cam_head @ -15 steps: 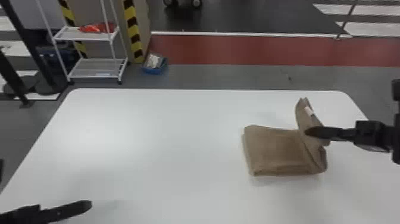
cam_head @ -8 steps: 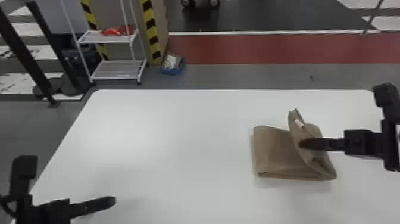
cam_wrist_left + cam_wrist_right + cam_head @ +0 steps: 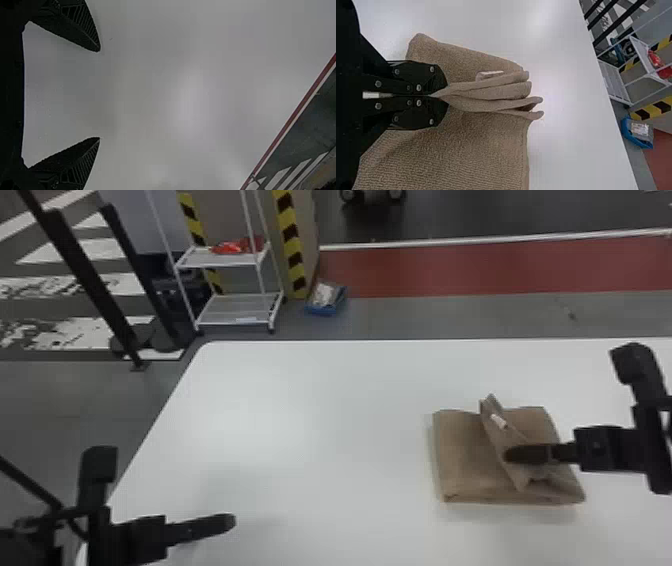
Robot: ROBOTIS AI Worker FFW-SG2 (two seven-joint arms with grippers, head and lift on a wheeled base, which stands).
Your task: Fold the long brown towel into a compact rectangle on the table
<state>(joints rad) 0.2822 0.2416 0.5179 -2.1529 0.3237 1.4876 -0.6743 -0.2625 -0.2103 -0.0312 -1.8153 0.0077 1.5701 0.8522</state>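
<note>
Fingers on the right gripper (image 3: 515, 454) are squeezed together on a pinched-up bit of the towel (image 3: 460, 460), and the right wrist view shows it nicely: the cloth bunches right at the tips, then fans out into several soft layers past them. Left gripper (image 3: 229, 521) is the opposite, fingers spread wide apart over the near left part of the table (image 3: 320, 415), with just white surface between them in its own wrist view. Towel's on the right side of the table, folded into a flattish stack, with a raised flap standing up across it and leaning a bit. Little white tag (image 3: 498, 421) on that flap, near its far end. Right gripper comes in from the right edge of the head view, so its fingers lie across the towel's right half. Past the table's far edge there's a white rack (image 3: 220, 261) with red stuff (image 3: 232, 246) on the upper shelf, a blue bin (image 3: 325, 310) on the floor just beside it, and a red strip (image 3: 475, 267) of floor running off to the right.
</note>
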